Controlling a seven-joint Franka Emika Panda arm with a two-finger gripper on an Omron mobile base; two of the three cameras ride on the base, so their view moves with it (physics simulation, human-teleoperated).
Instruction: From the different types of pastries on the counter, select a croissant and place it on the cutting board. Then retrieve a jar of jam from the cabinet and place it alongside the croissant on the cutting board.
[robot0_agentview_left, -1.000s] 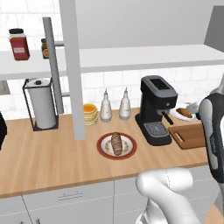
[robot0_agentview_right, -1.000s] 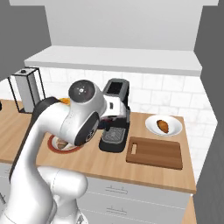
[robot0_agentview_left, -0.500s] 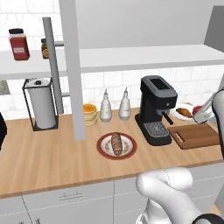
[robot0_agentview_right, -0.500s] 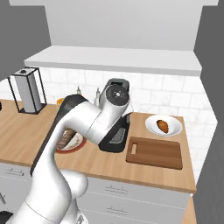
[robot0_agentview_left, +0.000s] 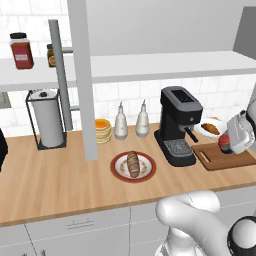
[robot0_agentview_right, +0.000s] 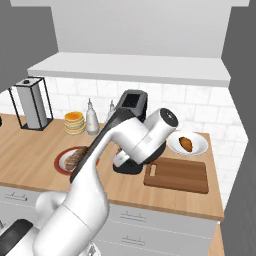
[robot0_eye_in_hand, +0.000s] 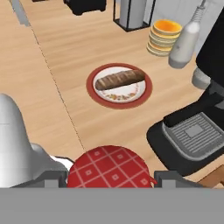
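Jaws pinching the jar of jam (robot0_eye_in_hand: 109, 167) between them, your gripper (robot0_agentview_left: 231, 141) hangs over the near left end of the cutting board (robot0_agentview_right: 176, 175); the croissant (robot0_agentview_right: 185, 143) sits on its white plate (robot0_agentview_right: 196, 148) just behind.

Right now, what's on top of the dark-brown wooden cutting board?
Nothing visible: the cutting board looks bare. Golden croissant sits on white plate behind it. In the left base view, gripper with red jar hides its right end.

Croissant (robot0_agentview_right: 185, 144) apparently on a white plate (robot0_agentview_right: 200, 147) behind cutting board (robot0_agentview_right: 179, 175).
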